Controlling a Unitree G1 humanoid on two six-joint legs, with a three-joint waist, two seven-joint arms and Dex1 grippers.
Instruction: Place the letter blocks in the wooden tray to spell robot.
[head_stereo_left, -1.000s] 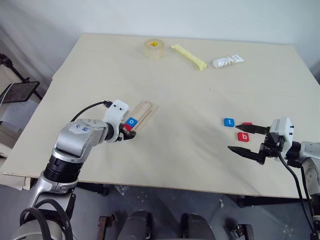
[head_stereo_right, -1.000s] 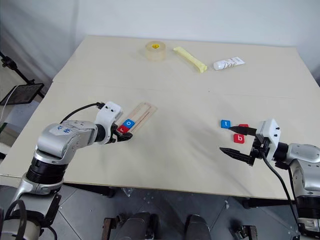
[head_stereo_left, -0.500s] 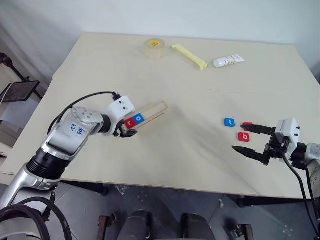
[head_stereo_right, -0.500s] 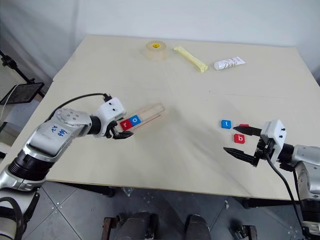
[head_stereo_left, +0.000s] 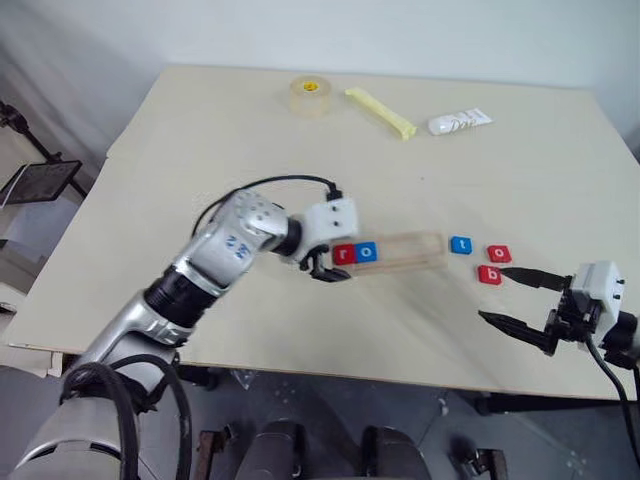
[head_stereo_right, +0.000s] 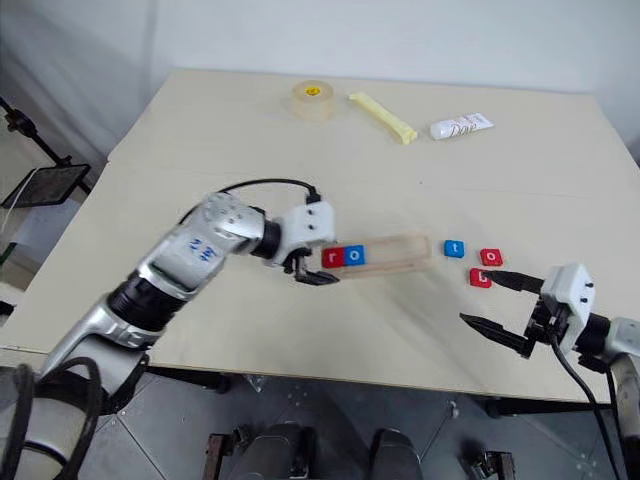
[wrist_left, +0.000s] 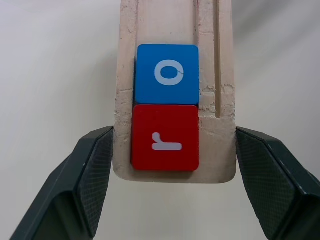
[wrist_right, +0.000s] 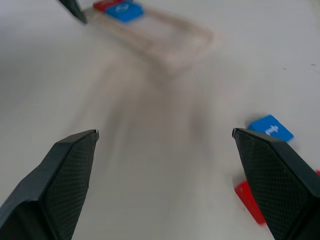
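Note:
My left gripper (head_stereo_left: 325, 264) is shut on the near end of the wooden tray (head_stereo_left: 400, 250), one finger (wrist_left: 95, 165) on each long side. A red r block (wrist_left: 165, 137) and a blue o block (wrist_left: 167, 74) lie side by side in the tray's groove at the gripped end. The tray stretches left to right at the table's middle. Just past its free end lie a blue t block (head_stereo_left: 461, 244), a red o block (head_stereo_left: 499, 254) and a red b block (head_stereo_left: 489, 274). My right gripper (head_stereo_left: 491, 293) hangs open near the front right edge, just short of the b block.
At the far side of the pale table (head_stereo_left: 250, 140) are a roll of tape (head_stereo_left: 309, 96), a yellow stick (head_stereo_left: 380, 112) and a white tube (head_stereo_left: 459, 122). A dark stand (head_stereo_left: 40, 180) sits off the table's left side.
My left gripper has carried the tray with r and o to the right and swung it from slanted to lying crosswise, close to the loose blocks. My right gripper drew back a little.

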